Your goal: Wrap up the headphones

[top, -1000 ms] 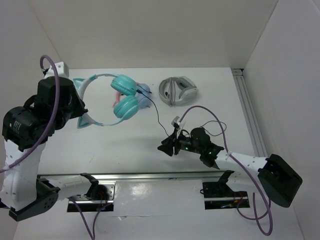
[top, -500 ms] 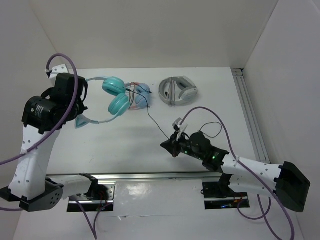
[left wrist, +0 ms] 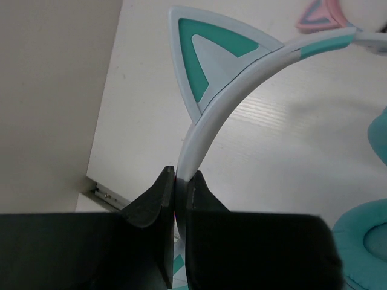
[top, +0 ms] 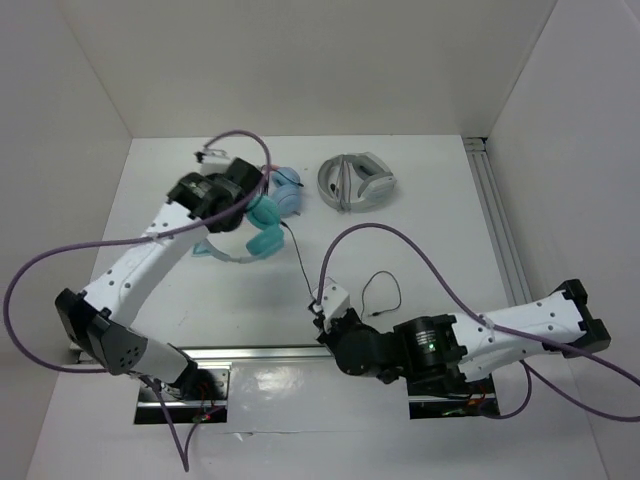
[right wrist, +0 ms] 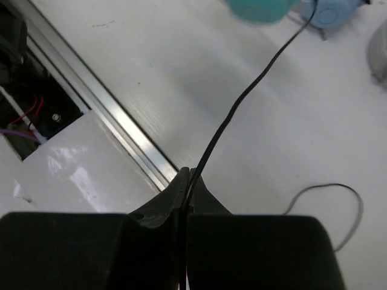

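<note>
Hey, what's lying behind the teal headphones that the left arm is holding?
A blue earcup of another pair shows beyond the teal headphones, plus a pink cat ear. The left gripper and its arm cover the rest.

Thin black cable (right wrist: 242, 99) in closed right claw (right wrist: 186, 181)

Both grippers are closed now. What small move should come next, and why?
Probably the right gripper should carry the cable toward the headphones to start a loop. It pinches the cable, which runs unwrapped to the headphones, while the left gripper clamps the headband.
</note>
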### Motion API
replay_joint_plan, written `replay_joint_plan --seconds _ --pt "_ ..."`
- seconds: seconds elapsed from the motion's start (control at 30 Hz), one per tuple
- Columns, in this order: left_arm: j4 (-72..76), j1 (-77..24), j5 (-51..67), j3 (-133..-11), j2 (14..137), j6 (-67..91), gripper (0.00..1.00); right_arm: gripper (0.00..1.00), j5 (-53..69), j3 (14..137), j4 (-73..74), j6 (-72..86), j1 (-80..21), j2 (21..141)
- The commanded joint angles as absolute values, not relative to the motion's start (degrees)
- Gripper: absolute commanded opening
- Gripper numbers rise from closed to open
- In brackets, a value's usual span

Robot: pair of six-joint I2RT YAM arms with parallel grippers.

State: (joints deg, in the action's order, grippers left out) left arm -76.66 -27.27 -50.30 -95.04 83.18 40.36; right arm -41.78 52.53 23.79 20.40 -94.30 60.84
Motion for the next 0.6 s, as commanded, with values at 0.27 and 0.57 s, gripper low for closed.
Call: replay_joint_plan --seconds 0.27,0.57 --pt "-45.8 -55.3 -52.6 -72.9 73.3 15.5 0.00 0.00 -72.0 68.7 55.5 30.1 -101.5 66.1" --pt "-38.7 -63.2 -30.9 -62.1 55.9 3.1 0.00 0.00 -75.0 65.4 52.8 29.1 -102.0 59.2"
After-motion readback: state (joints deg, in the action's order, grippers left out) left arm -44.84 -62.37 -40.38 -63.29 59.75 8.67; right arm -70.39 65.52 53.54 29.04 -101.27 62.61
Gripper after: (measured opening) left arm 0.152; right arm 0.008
